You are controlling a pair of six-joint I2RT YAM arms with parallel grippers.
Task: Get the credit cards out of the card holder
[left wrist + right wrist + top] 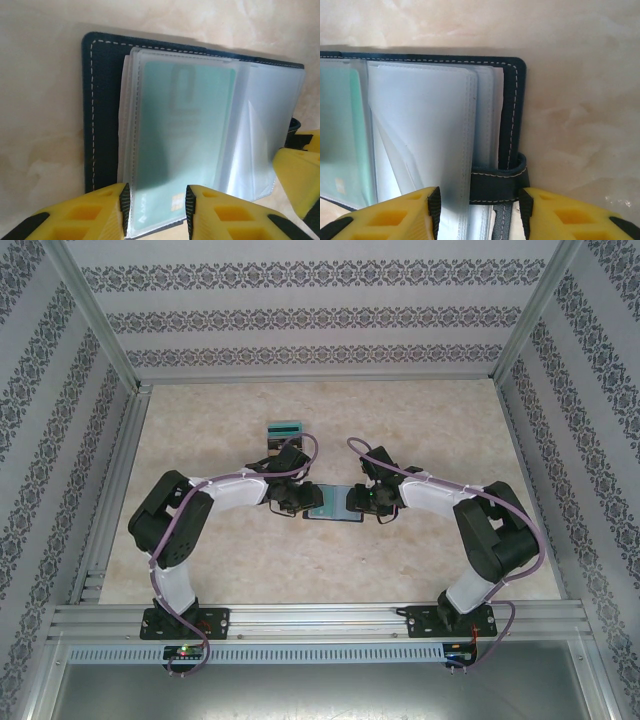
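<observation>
Although the card holder (333,507) lies spread open on the table (420,420), midway between the two arms and a little in front of the teal-topped box (284,429), the extraction itself looks barely begun. The left wrist view shows one pale green credit card (185,135) fully seated inside a cloudy sleeve on the left half, its chip end toward the camera. No card lies loose on the table. The left gripper (155,210) sits low at the near edge of that sleeve, jaws parted, with the card's end in the gap between them and nothing pinched. The right gripper (479,212) is likewise spread, straddling the snap tab (497,182) and the near edge of the clear sleeves (420,125) on the right half, gripping nothing. Those right-hand sleeves look empty, though I cannot tell whether more cards hide in the layers beneath. By my judgement the opening is done and every removal is left: one side must steady the wallet while the other draws the green card out.
</observation>
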